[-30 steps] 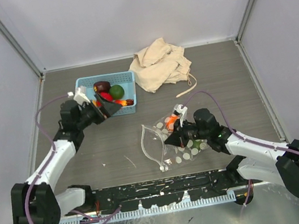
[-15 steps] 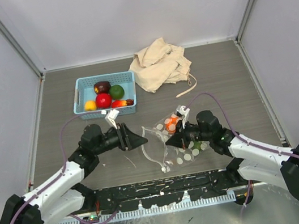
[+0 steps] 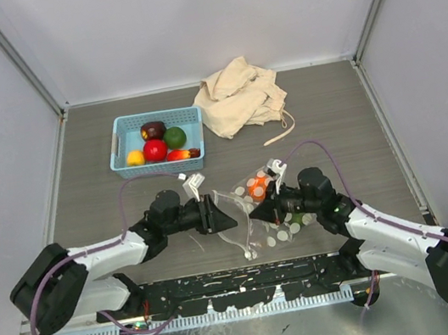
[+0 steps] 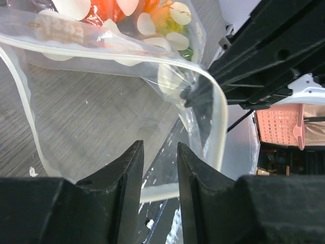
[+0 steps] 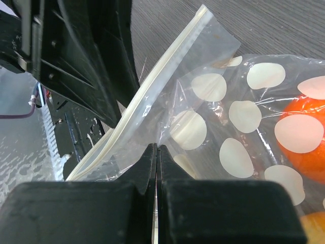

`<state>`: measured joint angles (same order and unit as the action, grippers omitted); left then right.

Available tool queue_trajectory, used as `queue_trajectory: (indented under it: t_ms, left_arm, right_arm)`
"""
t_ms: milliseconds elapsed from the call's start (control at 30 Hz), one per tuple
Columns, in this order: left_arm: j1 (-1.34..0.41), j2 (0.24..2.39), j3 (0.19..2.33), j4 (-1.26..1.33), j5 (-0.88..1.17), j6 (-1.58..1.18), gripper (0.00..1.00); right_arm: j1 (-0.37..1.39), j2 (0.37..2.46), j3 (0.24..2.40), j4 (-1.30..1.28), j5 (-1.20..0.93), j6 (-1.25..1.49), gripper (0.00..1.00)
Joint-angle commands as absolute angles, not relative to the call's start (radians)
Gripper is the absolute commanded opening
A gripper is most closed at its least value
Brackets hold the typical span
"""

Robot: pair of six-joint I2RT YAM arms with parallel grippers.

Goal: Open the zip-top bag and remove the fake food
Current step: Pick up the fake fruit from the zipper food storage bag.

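Observation:
The clear polka-dot zip-top bag (image 3: 269,222) lies in front of the arms with its mouth gaping toward the left. An orange piece of fake food (image 3: 255,186) shows inside it, and in the right wrist view the same orange piece (image 5: 304,147) lies behind the dotted film. My right gripper (image 3: 255,210) (image 5: 156,147) is shut on a pinch of the bag's film just below the white zip strip (image 5: 152,101). My left gripper (image 3: 222,216) (image 4: 159,145) is at the bag's mouth. Its jaws are narrow but apart, and the zip strip (image 4: 218,127) curves past and crosses the gap beneath them.
A light blue basket (image 3: 121,134) at the back left holds a maroon (image 3: 152,129), a green (image 3: 174,136) and a red (image 3: 155,150) fruit, among others. A beige cloth bag (image 3: 240,96) lies crumpled at the back centre. Grey walls enclose the table.
My left arm swung from over the basket down to the bag's mouth, and its jaws narrowed from wide open. The right gripper kept its pinch on the bag and shifted slightly.

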<state>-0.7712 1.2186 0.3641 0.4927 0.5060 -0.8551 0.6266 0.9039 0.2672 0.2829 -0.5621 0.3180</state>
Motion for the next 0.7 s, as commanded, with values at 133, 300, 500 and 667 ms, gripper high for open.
queue_trajectory:
  t_ms: [133, 300, 500, 667]
  left_arm:
    - [-0.852, 1.319, 0.407, 0.688, 0.345, -0.79, 0.35]
    - [-0.865, 1.368, 0.401, 0.701, 0.261, -0.778, 0.4]
    - [-0.864, 1.467, 0.388, 0.775, 0.256, -0.82, 0.39]
    - [-0.863, 1.491, 0.368, 0.81, 0.242, -0.824, 0.4]
  right_arm:
    - [0.632, 0.915, 0.363, 0.34, -0.624, 0.332, 0.01]
    - [0.645, 0.92, 0.414, 0.307, -0.641, 0.324, 0.01]
    - [0.664, 0.915, 0.409, 0.297, -0.644, 0.336, 0.06]
    - [0.667, 0.804, 0.415, 0.228, -0.612, 0.325, 0.44]
